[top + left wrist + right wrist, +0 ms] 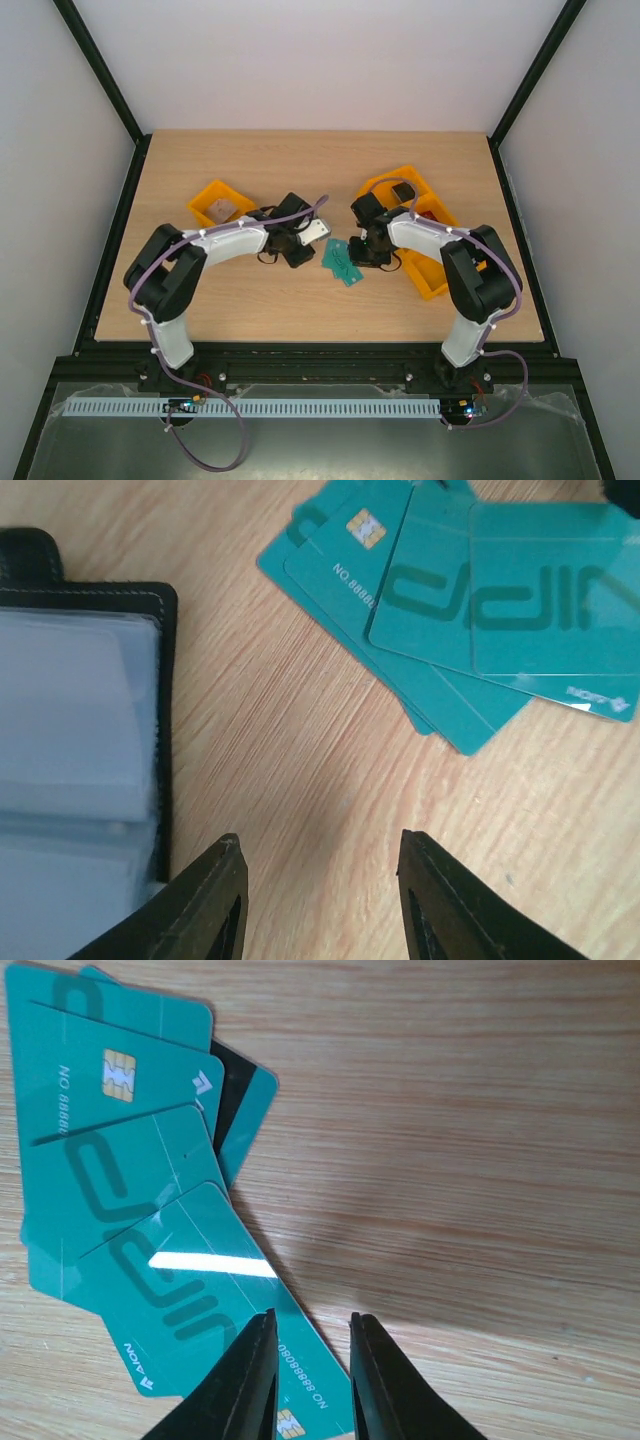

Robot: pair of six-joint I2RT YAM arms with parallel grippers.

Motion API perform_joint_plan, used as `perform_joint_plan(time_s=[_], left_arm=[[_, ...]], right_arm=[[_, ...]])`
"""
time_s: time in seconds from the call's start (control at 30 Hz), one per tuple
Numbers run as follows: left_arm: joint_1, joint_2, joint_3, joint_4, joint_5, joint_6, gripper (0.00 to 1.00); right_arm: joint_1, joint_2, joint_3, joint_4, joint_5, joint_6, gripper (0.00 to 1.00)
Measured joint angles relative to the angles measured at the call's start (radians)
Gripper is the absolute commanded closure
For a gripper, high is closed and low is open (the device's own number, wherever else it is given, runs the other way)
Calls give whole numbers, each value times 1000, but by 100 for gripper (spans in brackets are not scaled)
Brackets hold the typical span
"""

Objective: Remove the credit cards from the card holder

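The card holder (80,730) lies open on the table, black-edged with clear sleeves, at the left of the left wrist view; it also shows in the top view (315,231). Several teal credit cards (470,590) lie fanned on the wood to its right, outside the holder; they also show in the top view (342,260) and the right wrist view (130,1190). My left gripper (318,845) is open and empty over bare wood between holder and cards. My right gripper (312,1322) is narrowly open just above the near corner of the card pile, holding nothing.
An orange tray (205,200) stands at the back left. One orange tray stands at the right, behind my right arm; it holds a small black block (402,190). The table's side edges are close to both arms.
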Motion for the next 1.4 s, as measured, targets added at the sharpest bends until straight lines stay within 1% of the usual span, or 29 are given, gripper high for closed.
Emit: perform_joint_plan(time_s=[0.23, 0.37, 0.47, 0.6, 0.7, 0.9, 0.97, 1.0, 1.1, 1.23, 1.4], left_arm=[[-25, 113, 1, 63, 13, -26, 57], [-56, 132, 3, 123, 21, -35, 57], [-74, 143, 5, 159, 27, -44, 57], [-79, 148, 8, 171, 31, -56, 58], [-74, 148, 8, 171, 34, -59, 57], [-2, 129, 4, 133, 68, -56, 52], [26, 117, 6, 103, 84, -51, 52], [43, 113, 14, 83, 94, -47, 51], [69, 112, 62, 36, 129, -47, 53], [78, 138, 201, -4, 148, -82, 55], [70, 237, 369, 14, 148, -141, 56]], right_arm=[[-1, -2, -71, 90, -57, 38, 85], [1, -11, -99, 145, -95, 60, 89], [5, -12, -116, 190, -143, 80, 89], [6, -12, -124, 208, -164, 100, 91], [4, -14, -124, 208, -162, 106, 91], [-21, -61, -129, 190, -162, 107, 77], [-24, -94, -129, 178, -166, 100, 78], [-26, -116, -129, 172, -170, 89, 82], [-15, -183, -138, 163, -184, 41, 98], [38, -258, -207, 176, -217, 8, 98], [109, -231, -297, 194, -257, 3, 98]])
